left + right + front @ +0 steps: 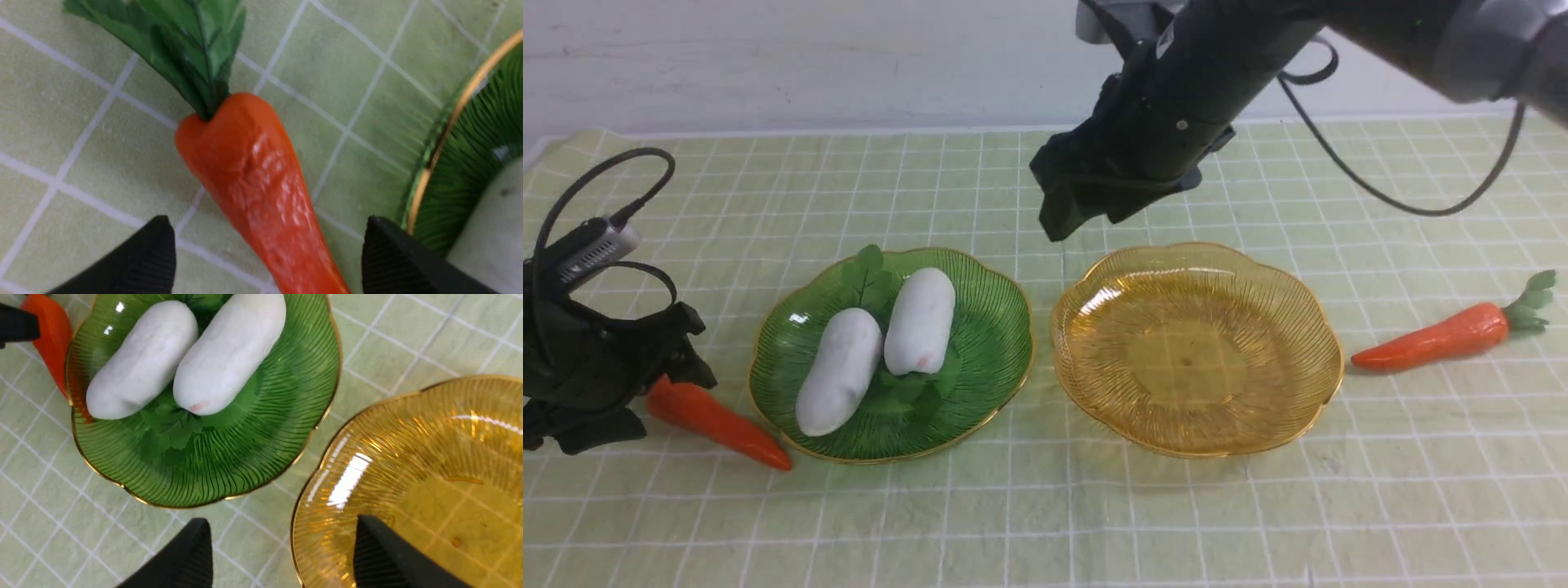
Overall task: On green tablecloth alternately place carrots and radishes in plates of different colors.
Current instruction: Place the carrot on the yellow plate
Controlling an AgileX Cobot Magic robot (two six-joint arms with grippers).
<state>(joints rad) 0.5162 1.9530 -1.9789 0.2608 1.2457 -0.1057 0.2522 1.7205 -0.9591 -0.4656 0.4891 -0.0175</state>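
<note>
Fig. L hand (267,245), fingers (143,257) apart, straddles carrot (249,171) on cloth (81,122), no contact; long axis runs fwd btw fingers, leaves ahead. R hand (282,547), also apart, hovers farther off.

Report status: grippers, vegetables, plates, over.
Left gripper open, straddling left carrot on cloth. Right gripper open, empty, above, between the plates. Both radishes in green plate; amber plate bare; second carrot right of it. Nothing obstructing.
</note>
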